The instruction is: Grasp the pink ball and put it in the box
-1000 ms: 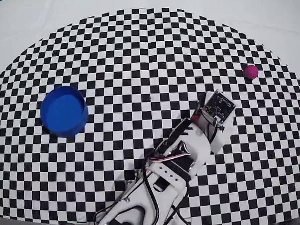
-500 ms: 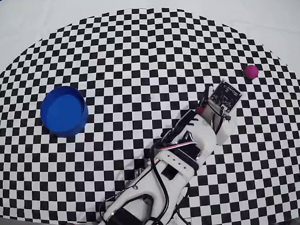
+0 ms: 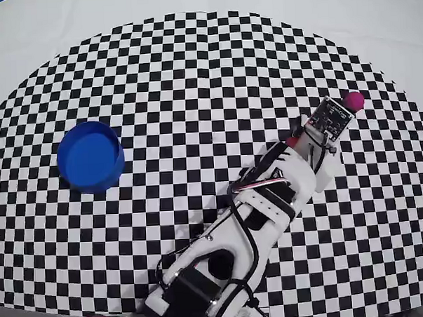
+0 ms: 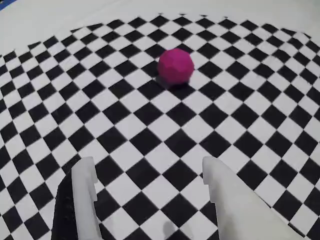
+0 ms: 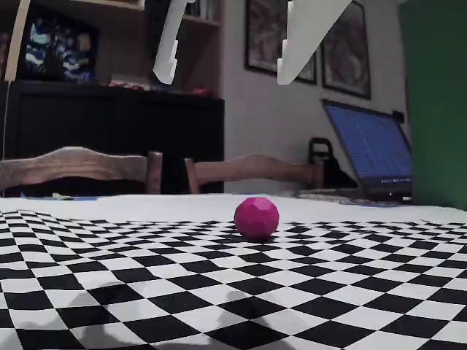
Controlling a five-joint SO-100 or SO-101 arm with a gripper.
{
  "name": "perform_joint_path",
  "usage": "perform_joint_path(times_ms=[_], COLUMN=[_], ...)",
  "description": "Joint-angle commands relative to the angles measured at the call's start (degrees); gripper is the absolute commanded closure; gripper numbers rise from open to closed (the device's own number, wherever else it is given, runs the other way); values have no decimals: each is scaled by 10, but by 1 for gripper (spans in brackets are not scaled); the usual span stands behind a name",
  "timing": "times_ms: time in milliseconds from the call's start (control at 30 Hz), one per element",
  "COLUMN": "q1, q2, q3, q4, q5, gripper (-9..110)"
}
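Small magenta-pink ball matt and faintly faceted; round bright-blue plastic box smooth; black-and-white checkered cloth matt over bench; white plastic jaws smooth, matt.

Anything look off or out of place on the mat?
Nothing stands out. The small matte pink ball sits intact on the checkered mat; the round blue box stands upright and empty; the end effector is open, short of the ball.
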Motion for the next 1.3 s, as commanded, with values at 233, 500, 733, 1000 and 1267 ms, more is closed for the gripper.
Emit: perform_joint_path(times_ms=[233,500,733,1000,1267], q1=[6,18,30,34,29], q2=[-57,-98,-148,-194,-239], q3=[-71,-103,-142,-173,-204], q4=[-12,-13,-13,-14,-18], q5=[2,3,3,3,3], gripper=[77,77,77,77,77])
